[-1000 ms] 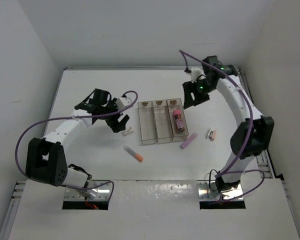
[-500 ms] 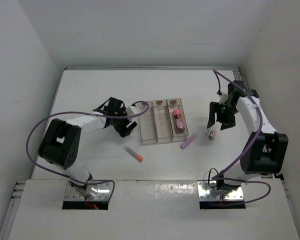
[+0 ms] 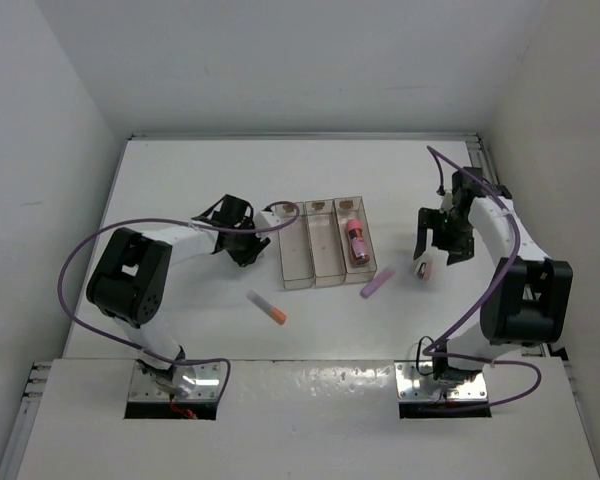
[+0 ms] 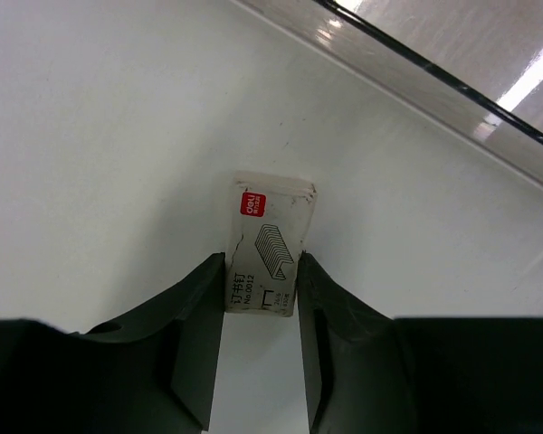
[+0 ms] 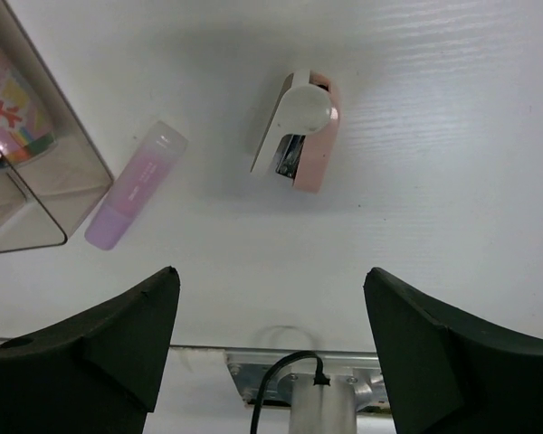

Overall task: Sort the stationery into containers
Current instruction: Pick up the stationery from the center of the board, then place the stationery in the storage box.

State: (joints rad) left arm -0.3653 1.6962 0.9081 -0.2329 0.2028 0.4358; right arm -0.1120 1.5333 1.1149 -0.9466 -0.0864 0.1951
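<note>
**Bench** [image 3: 180, 180]. White and flat, it carries every item below.

**Bins** [image 3: 283, 250]. Three clear, narrow troughs are joined in a row at mid-bench, with tan labels at the far ends. Nothing shows in the left and middle ones. The right one holds the cylinder.

**Left tool** [image 4: 261, 262]. It sits low over the bench just left of the bins. It is drawn in to a narrow gap, with one finger against each long side of the staple box [image 4: 270, 240]. The grip is at the box's near end, probably so the box can be lifted across into a bin. The box lies flat and is not yet raised.

**Right tool** [image 5: 270, 271]. Spread wide and holding nothing, it hangs over the mini stapler [image 5: 299, 136], likely lining up to take it.

**Cylinder** [image 3: 357, 241]. Short and pink-capped, it lies lengthwise in the right bin and is already sorted.

**Lilac stick** [image 3: 377, 282]. It lies aslant on the bench, just right of the bins' near corner, and is unsorted.

**Orange-end stick** [image 3: 268, 308]. It is white with its orange tip to the near right. It lies on the bench nearer than the left bin, apart from it.

**Mini stapler.** A small pink and white piece with metal inside, so the name is a guess. It lies on the bench right of the lilac stick.

**Staple box.** Small, white and flat, with a red mark and a drawing of staples on top.
</note>
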